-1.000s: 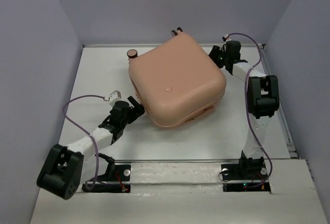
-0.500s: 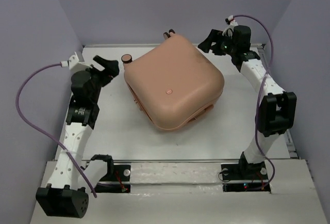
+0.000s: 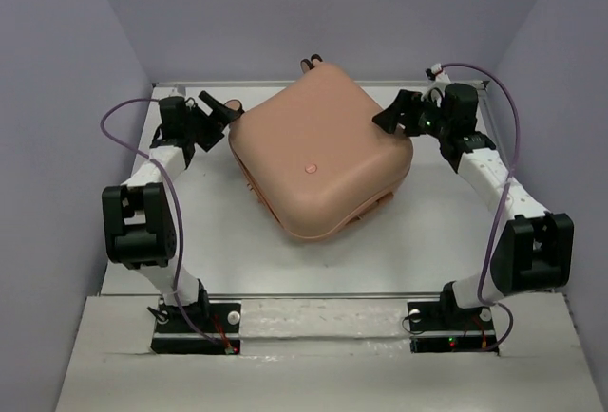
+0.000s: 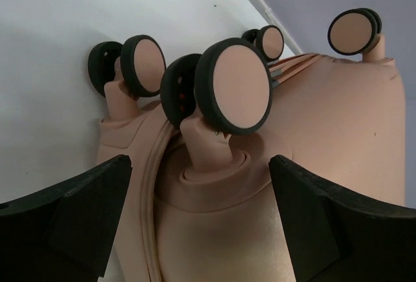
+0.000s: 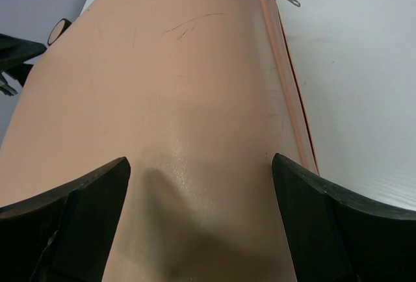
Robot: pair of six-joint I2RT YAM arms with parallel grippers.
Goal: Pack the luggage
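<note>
on the white table (image 3: 380, 241), toward its far side, we see the luggage (image 3: 318, 151) lying closed on its flat face, turned corner-on to the arm bases. our left gripper (image 3: 217, 110) sits at its left corner with fingers spread wide apart, and a caster wheel (image 4: 234, 87) shows just ahead of them in the wrist view. our right gripper (image 3: 388, 113) is likewise agape at the right corner, its fingers (image 5: 71, 217) framing the pink shell.

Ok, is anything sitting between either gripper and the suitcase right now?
Nothing visible does. The left gripper is open, facing the wheels of the luggage, and the right gripper is open at the opposite corner.
</note>
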